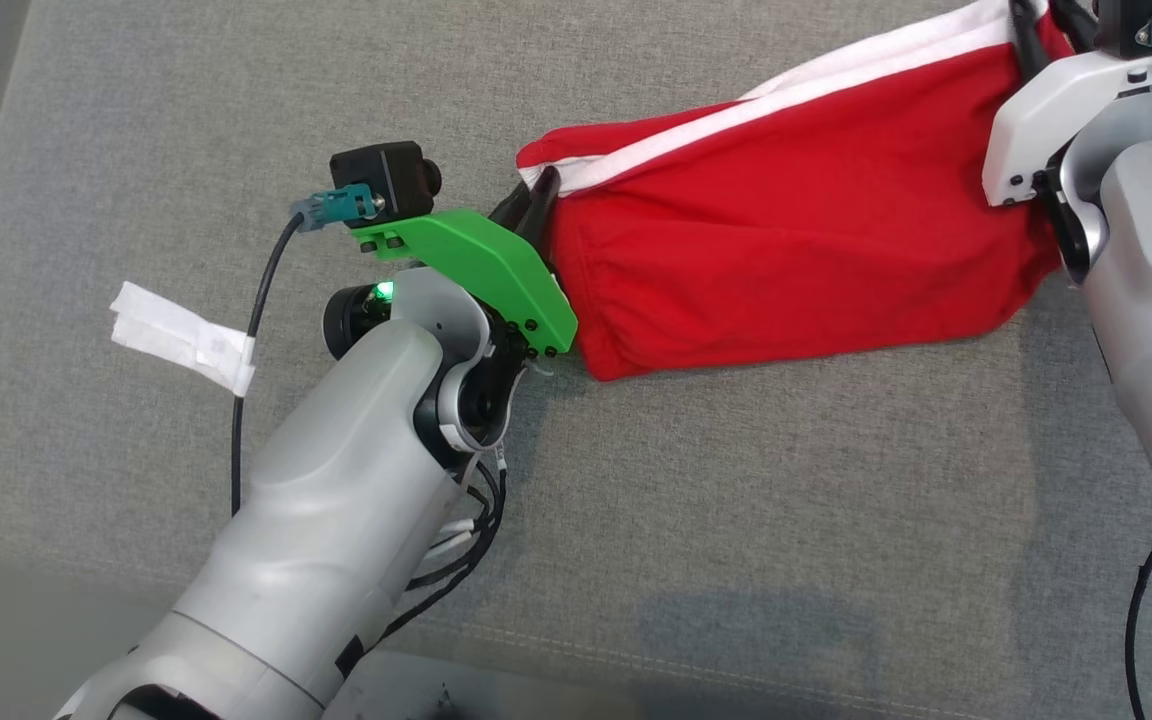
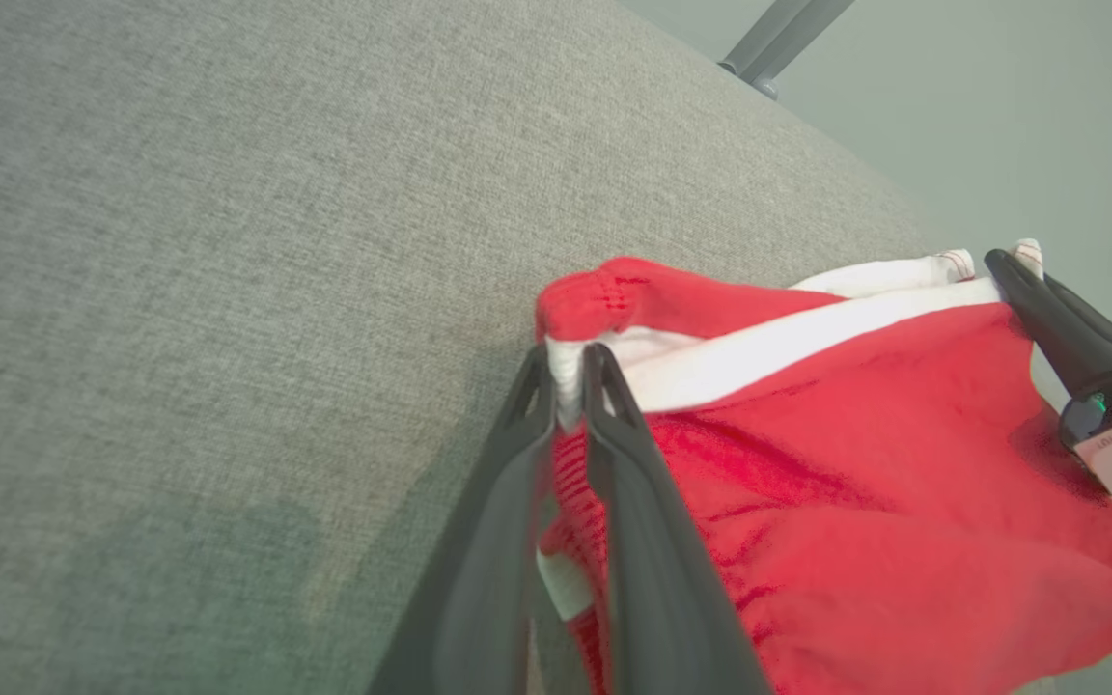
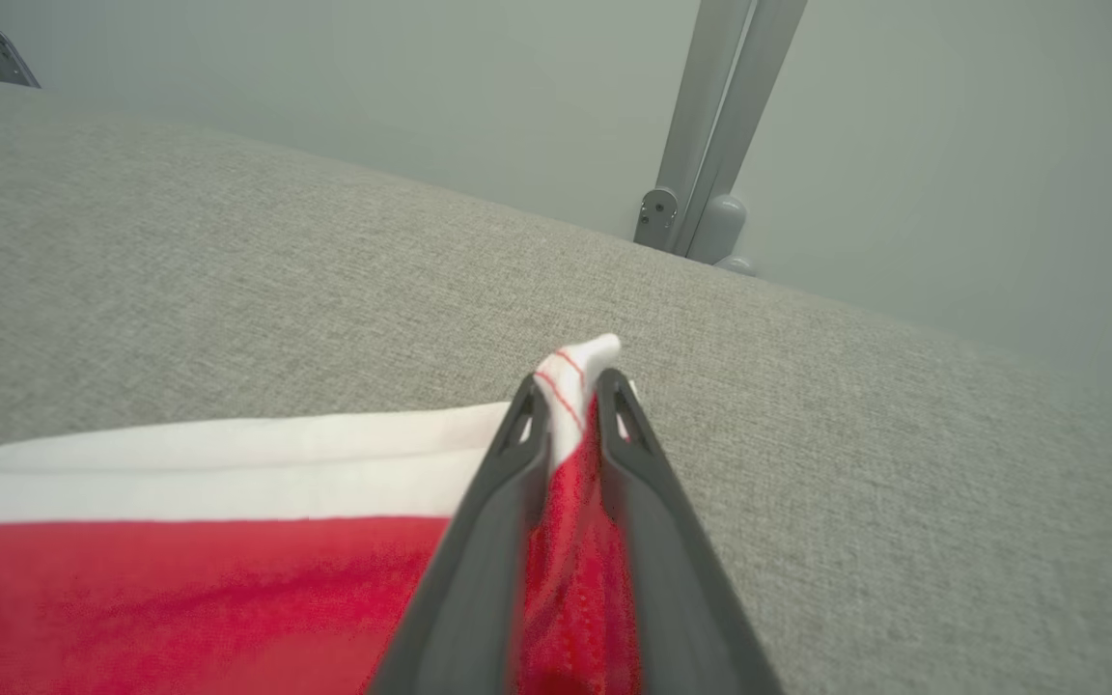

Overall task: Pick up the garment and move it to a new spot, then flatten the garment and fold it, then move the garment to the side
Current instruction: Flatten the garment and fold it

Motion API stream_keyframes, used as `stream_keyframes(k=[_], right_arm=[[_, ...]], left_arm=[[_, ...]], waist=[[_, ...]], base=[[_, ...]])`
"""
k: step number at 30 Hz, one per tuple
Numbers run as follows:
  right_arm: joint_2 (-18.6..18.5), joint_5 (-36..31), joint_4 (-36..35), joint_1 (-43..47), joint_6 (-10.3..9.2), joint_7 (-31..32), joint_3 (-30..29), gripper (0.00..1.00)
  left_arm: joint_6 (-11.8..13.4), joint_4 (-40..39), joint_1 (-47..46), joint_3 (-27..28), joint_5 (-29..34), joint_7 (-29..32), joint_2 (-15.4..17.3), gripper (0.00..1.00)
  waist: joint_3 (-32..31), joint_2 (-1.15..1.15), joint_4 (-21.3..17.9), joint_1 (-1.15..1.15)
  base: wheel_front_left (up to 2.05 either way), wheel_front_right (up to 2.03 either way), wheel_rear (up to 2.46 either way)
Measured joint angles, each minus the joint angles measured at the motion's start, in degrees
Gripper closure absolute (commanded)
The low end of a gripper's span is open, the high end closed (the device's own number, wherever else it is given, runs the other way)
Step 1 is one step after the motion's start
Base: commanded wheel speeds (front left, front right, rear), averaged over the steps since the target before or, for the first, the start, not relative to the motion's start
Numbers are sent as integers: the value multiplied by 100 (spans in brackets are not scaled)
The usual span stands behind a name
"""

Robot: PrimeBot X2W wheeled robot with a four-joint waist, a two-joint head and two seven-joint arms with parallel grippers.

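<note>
A red garment [image 1: 796, 230] with a white band along its far edge hangs stretched between my two grippers over the grey cushion [image 1: 736, 500]. My left gripper [image 1: 539, 200] is shut on its left corner. In the left wrist view the fingertips [image 2: 568, 362] pinch the white band of the garment [image 2: 855, 483], and the right gripper's dark fingers [image 2: 1024, 275] hold the far corner. My right gripper [image 1: 1031, 35] sits at the top right, shut on the other corner. In the right wrist view a tuft of the garment [image 3: 180, 579] pokes out between the right gripper's tips [image 3: 570, 391].
A strip of white tape [image 1: 186, 340] is wrapped on the left arm's black cable. Grey metal frame legs [image 3: 710, 125] stand beyond the cushion's far edge against a pale wall. The cushion's front seam [image 1: 736, 665] runs along the bottom of the head view.
</note>
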Motion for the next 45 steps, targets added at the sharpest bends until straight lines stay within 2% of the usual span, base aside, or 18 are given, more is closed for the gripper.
stream_keyframes(k=[4, 7, 11, 14, 18, 21, 25, 30, 31, 32, 33, 37, 40, 45], right_arm=[[88, -19, -8, -49, 0, -42, 15, 0], [113, 19, -154, -40, 0, -51, 146, 0], [82, 221, -253, 124, -1, -57, 338, 0], [19, 383, -204, 273, 0, 193, 501, 0], [-105, 533, -140, 436, 0, 638, 771, 0], [-210, 620, -137, 522, -1, 888, 953, 0], [-393, 686, -155, 551, 0, 1076, 1106, 0], [-454, 923, -122, 548, -3, 1352, 1110, 0], [-454, 1006, -120, 552, -8, 1421, 1107, 22], [-434, 1118, -125, 569, -8, 1477, 1110, 68], [-417, 1248, -137, 588, -8, 1539, 1110, 100], [-288, 1789, -409, 833, -9, 1753, 1230, 100], [-282, 2370, -887, 1239, -8, 1866, 1405, 100], [-455, 3165, -1551, 1856, -4, 2091, 1468, 100]], left_arm=[[-11, 58, -42, -136, -11, -349, -1, 0], [-100, 54, -40, -285, 278, -772, 34, 0], [-96, -245, 112, -405, 708, -1254, 279, 0], [9, -712, 428, -436, 1072, -1407, 509, 0], [364, -1544, 1010, -265, 1694, -1458, 843, 0], [546, -2192, 1567, 12, 2103, -1472, 949, 0], [611, -2644, 2189, 279, 2569, -1472, 1014, 0], [474, -2982, 2637, 583, 3021, -1472, 947, 0], [430, -3009, 2729, 645, 3051, -1472, 915, 0], [368, -3033, 2809, 681, 3179, -1472, 910, 0], [330, -3053, 2876, 732, 3284, -1472, 902, 0], [170, -3101, 3217, 1071, 3445, -1473, 845, 0], [1, -3118, 3666, 1362, 3667, -1472, 840, 0], [-159, -3198, 4354, 1695, 3930, -1472, 846, 0]], waist=[[-55, 0, -19, 0], [-158, 0, -45, 0], [-339, 0, -84, 0], [-461, 0, -121, 0], [-523, 0, -169, 0], [-468, 0, -156, 0], [-334, 0, -91, 0], [-260, 0, 33, 0], [-270, 0, 49, 0], [-287, 0, 57, 0], [-309, 0, 59, 0], [-450, 0, 18, 0], [-670, 0, -104, 0], [-1039, 0, -322, 0]], base=[[0, 0, 0], [0, 0, 0], [0, 0, 0], [0, 0, 0], [0, 0, 0], [0, 0, 0], [0, 0, 0], [0, 0, 0], [0, 0, 0], [0, 0, 0], [0, 0, 0], [0, 0, 0], [0, 0, 0], [0, 0, 0]])
